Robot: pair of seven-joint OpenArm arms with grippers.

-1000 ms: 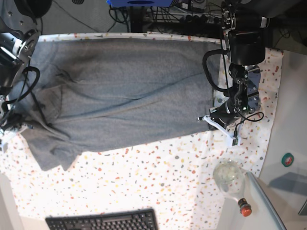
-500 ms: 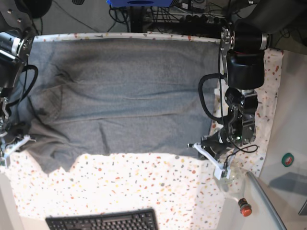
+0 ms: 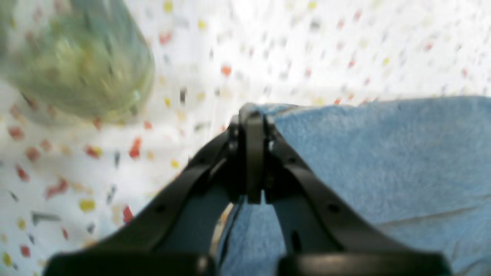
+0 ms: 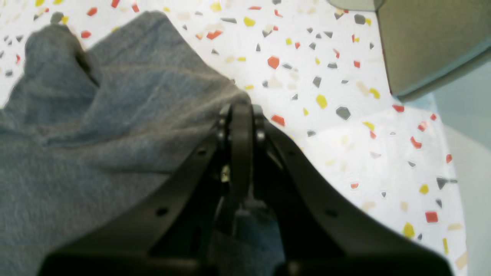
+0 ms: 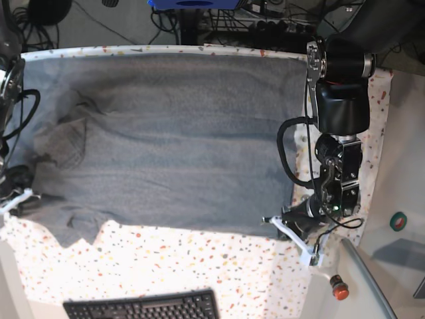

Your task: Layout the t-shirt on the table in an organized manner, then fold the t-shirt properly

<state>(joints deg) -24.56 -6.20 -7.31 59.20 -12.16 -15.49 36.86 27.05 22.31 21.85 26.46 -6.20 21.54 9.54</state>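
Your left gripper point(image 3: 251, 115) is pinched tight on a corner of the t-shirt point(image 5: 172, 139) at five o'clock in the base view; your right gripper point(image 4: 241, 111) clamps the shirt's edge at eight o'clock; the shirt lies spread across the table point(image 5: 199, 259), bottle point(image 3: 76, 61) nearby.

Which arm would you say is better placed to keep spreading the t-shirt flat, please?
Probably neither alone: the left end effector and right end effector are each shut on the t-shirt at opposite ends, so pulling together looks best.
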